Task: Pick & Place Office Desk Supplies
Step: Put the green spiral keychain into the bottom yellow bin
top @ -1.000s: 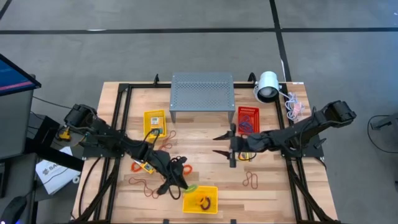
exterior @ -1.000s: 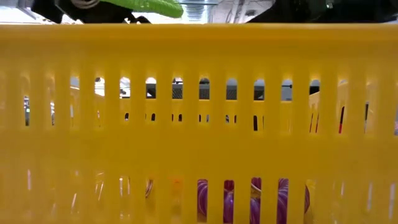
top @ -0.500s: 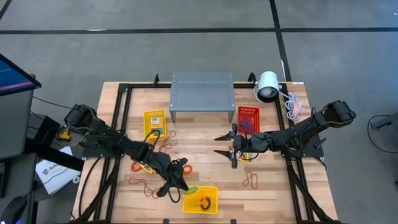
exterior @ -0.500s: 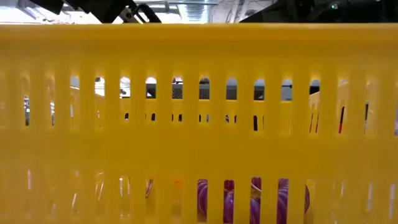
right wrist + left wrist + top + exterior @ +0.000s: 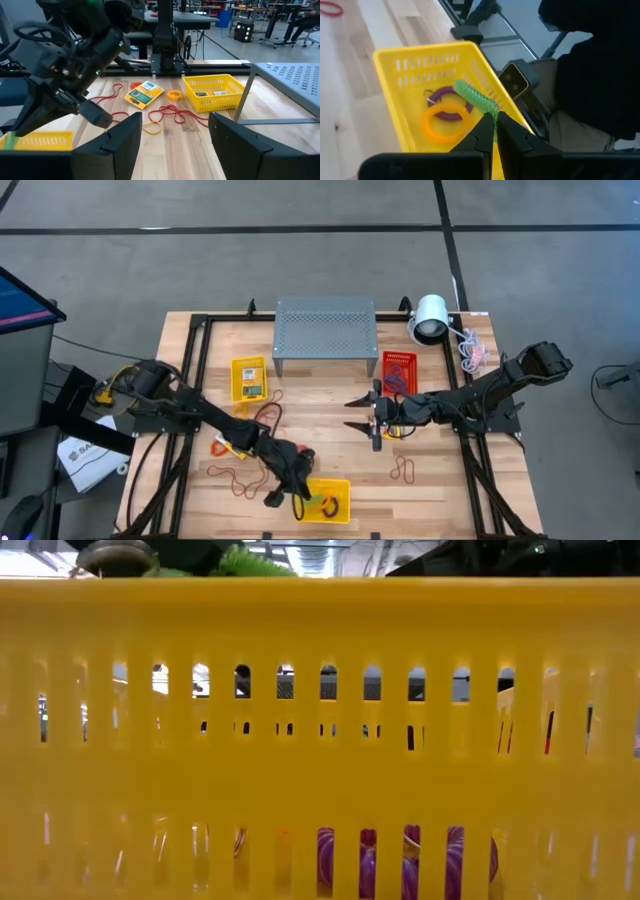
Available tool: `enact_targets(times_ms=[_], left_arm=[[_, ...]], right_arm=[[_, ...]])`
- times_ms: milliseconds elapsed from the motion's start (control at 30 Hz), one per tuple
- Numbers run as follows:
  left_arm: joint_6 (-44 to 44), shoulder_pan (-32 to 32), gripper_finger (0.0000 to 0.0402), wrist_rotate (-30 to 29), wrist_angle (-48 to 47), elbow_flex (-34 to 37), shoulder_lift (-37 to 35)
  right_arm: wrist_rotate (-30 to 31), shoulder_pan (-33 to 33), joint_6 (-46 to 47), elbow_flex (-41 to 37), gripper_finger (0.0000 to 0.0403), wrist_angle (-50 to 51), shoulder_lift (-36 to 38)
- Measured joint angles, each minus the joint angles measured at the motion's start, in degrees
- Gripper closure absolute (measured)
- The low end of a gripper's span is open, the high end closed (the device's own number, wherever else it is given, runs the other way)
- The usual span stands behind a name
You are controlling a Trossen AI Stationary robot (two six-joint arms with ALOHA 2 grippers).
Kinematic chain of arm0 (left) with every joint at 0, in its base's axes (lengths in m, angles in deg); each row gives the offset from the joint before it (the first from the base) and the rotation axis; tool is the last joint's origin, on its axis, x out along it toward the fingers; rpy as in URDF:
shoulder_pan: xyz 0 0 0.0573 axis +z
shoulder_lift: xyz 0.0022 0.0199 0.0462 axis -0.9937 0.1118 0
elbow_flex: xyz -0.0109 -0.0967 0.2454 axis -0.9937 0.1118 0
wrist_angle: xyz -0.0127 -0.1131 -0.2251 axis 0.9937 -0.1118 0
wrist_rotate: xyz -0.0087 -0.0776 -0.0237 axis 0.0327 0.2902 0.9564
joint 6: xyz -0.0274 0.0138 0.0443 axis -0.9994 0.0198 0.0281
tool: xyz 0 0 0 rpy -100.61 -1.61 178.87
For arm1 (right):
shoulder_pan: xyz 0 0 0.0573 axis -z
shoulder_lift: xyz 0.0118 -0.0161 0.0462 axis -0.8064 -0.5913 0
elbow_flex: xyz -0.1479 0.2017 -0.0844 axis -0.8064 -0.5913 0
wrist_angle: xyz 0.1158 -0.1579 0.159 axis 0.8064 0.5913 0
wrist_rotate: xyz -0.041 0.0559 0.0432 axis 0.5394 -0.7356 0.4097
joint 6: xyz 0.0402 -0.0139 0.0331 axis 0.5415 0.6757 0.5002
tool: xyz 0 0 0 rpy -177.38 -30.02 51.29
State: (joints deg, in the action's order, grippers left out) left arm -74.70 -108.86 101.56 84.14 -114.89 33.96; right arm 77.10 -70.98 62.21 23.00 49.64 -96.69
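My left gripper (image 5: pixel 495 131) is shut on a green coiled loop (image 5: pixel 473 96), over the yellow basket (image 5: pixel 340 485) at the table's near edge. In the low view the loop (image 5: pixel 252 560) shows above the basket's rim (image 5: pixel 320 600). A purple coil (image 5: pixel 445 95) and an orange coil (image 5: pixel 445 122) lie in that basket. My right gripper (image 5: pixel 347 411) hovers open over the table's middle, touching nothing. A crayon box (image 5: pixel 144 93) and red rubber bands (image 5: pixel 172 115) lie flat on the wood. My left gripper pinches one end of the green coiled loop (image 5: pixel 492 111) between its two fingertips. The fingers slant downward from the table's left and far side. The loop sticks out past the fingertips above the basket's inside, clear of the coils lying there.
A second yellow basket (image 5: pixel 248 378) holding crayon boxes stands left of the grey perforated stand (image 5: pixel 326 328). A red basket (image 5: pixel 399 370) and a white lamp (image 5: pixel 431 318) are at the far right. Loose bands (image 5: pixel 405 470) (image 5: pixel 232 478) lie on the wood.
My left gripper has gone down and toward the table's near right, carrying the green coiled loop from beside the near yellow basket to above its inside. It has stayed shut on the loop.
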Motion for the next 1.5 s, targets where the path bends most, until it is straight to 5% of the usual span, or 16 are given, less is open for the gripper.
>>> enact_targets(times_ms=[1500], left_arm=[[1.19, 2.55, 0.0395, 2.90, -9.29, -8.24, 3.60]], right_arm=[[-0.83, 0.00, 1.03, 0.02, 0.0178, 1.31, 0.00]])
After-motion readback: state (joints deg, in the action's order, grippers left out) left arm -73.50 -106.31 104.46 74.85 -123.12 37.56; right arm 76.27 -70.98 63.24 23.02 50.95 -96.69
